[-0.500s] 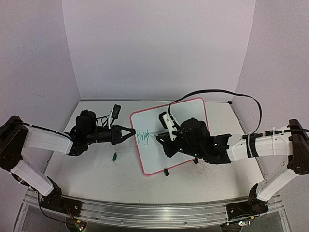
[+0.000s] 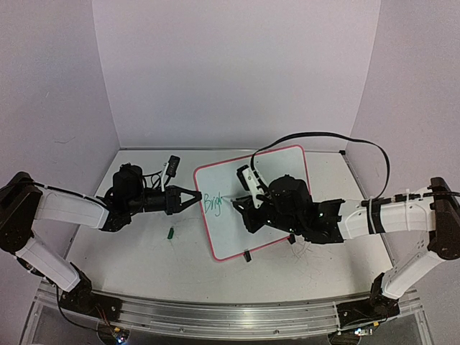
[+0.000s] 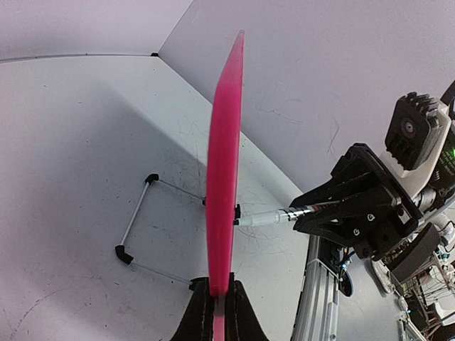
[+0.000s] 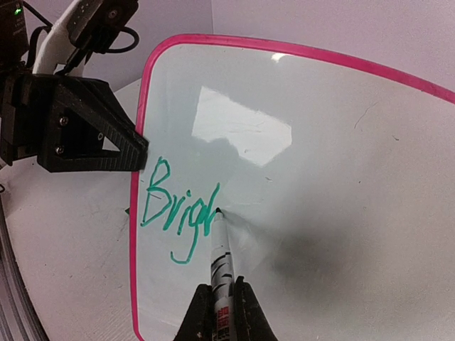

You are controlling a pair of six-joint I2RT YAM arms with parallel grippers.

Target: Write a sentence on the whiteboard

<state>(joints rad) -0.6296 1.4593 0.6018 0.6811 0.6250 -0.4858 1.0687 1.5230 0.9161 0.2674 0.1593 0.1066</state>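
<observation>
left claw (image 2: 195,198) stays clamped on the edge of the pink-framed white whiteboard (image 2: 277,169); right claw (image 4: 222,290), gripping a grey marker pen (image 4: 219,256), has barely moved

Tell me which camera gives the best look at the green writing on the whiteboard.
The right wrist view: the green writing is large and sharp on the whiteboard, reading "Brigh". The top external view shows it tiny and hard to read. The left wrist view sees the whiteboard edge-on, so no writing.

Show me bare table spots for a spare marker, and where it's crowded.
Free: the near table strip below the whiteboard; the far-right corner beside it. Crowded: mid-table, where the left gripper clamps its edge, the right gripper holds the marker, and a small green piece lies.
</observation>
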